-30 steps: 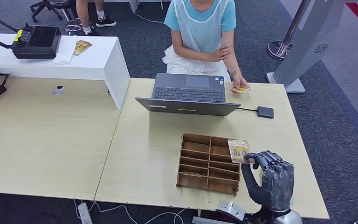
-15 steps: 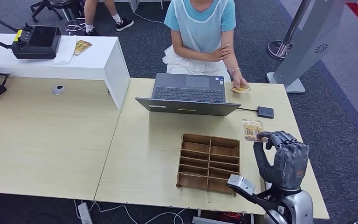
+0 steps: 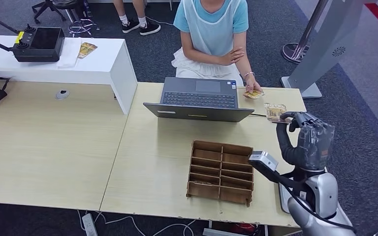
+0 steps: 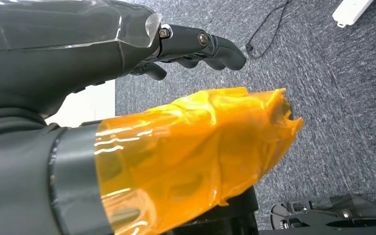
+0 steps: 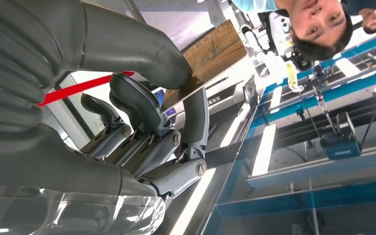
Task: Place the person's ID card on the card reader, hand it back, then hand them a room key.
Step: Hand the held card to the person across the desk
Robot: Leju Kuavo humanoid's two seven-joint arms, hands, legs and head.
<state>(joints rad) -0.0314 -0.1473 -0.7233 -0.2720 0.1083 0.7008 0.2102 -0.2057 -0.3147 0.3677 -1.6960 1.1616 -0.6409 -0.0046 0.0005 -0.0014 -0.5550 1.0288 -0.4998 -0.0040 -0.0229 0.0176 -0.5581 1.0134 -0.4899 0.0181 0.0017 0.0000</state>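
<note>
Right robot hand [image 3: 309, 137] raised above the far right part of the worktop [image 3: 152, 162], pinching the room key [image 3: 275, 112] between thumb and a fingertip; other fingers curled loosely beside it. In the right wrist view, same card [image 5: 210, 49] clamped flat under the thumb [image 5: 142, 54], brown printed face showing, print too small to read. Key sticking out from the fingertips toward the person [image 3: 211, 34], just short of the person's hand [image 3: 252, 88], which rests on the ID card [image 3: 253, 94] at the worktop's far edge.

No readable brand or writing anywhere.

Against half a second ago: right robot hand and key carried farther from the wooden tray [image 3: 220, 172] and closer to the person, now covering the spot where the card reader lay; a second ago, held right at the tray's far right corner. Person's hand and ID card unmoved.

Laptop [image 3: 199, 101] beyond the tray, to the left of the key.

Left robot hand [image 4: 127, 54] hanging over grey carpet, dark fingers loosely bent around nothing, orange film [image 4: 196, 147] wrapped on the thumb.
</note>
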